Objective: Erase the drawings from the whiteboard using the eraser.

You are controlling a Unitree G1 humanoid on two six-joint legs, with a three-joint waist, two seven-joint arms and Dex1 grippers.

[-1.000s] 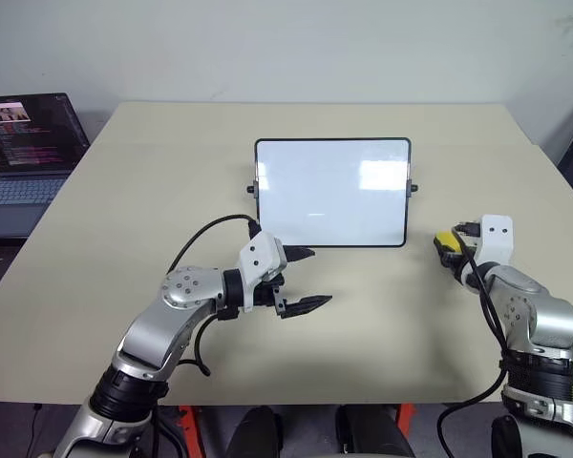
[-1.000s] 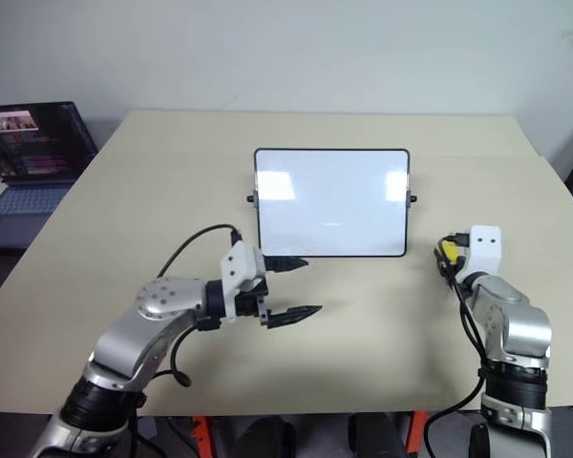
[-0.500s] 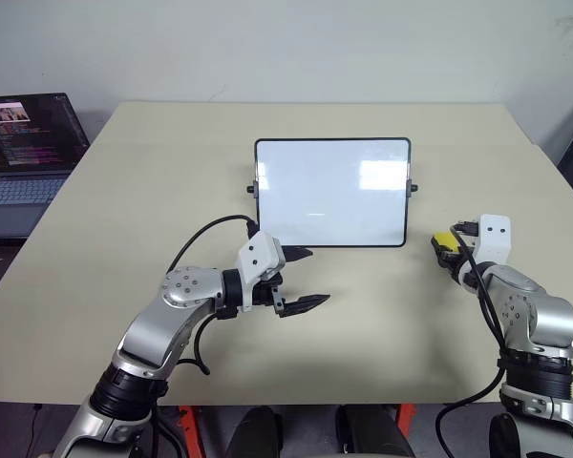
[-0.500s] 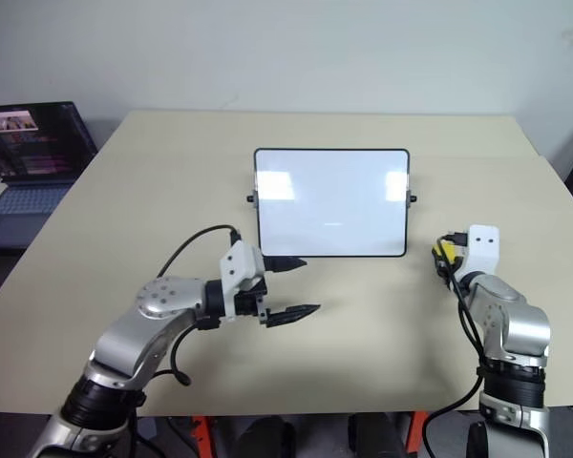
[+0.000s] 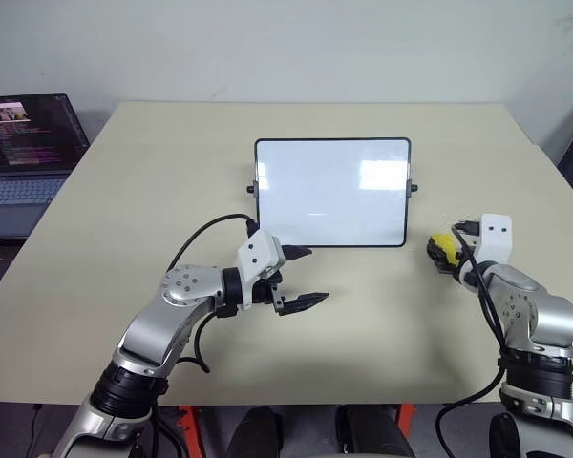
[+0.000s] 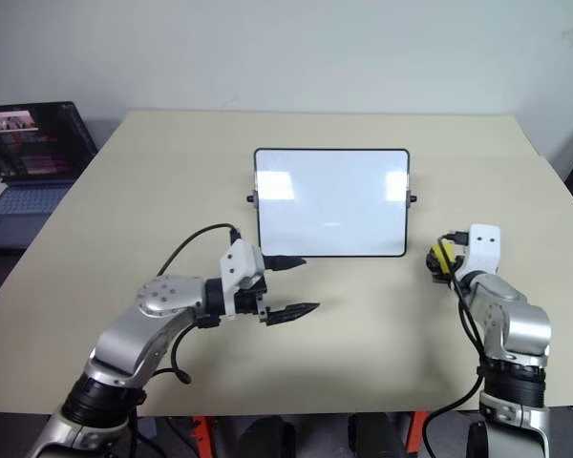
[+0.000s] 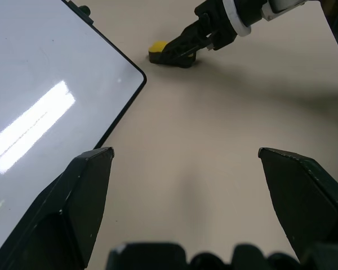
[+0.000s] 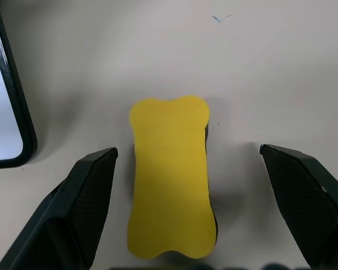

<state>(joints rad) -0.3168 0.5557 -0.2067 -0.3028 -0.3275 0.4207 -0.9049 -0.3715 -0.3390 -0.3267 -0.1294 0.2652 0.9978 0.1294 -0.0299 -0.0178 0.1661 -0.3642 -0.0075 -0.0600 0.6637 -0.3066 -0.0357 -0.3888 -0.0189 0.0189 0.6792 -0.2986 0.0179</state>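
The whiteboard [image 5: 331,191] lies at the middle back of the table, its face plain white with light reflections; no drawings show on it. The yellow eraser [image 8: 170,177] lies flat on the table just right of the board's lower right corner [image 5: 443,244]. My right gripper [image 8: 188,149] stands open around it, one finger on each side, neither touching it. My left gripper [image 5: 318,275] hovers open over bare table in front of the board's lower left corner, pointing right, with nothing between its fingers [image 7: 90,185].
An open laptop [image 5: 24,157] sits at the far left, beyond the table's left edge. The beige table [image 5: 124,210] stretches wide on both sides of the board. A black cable [image 5: 205,234] loops off my left wrist.
My right gripper has opened and let go of the eraser, which now rests on the table a touch further left. The left arm has not moved.
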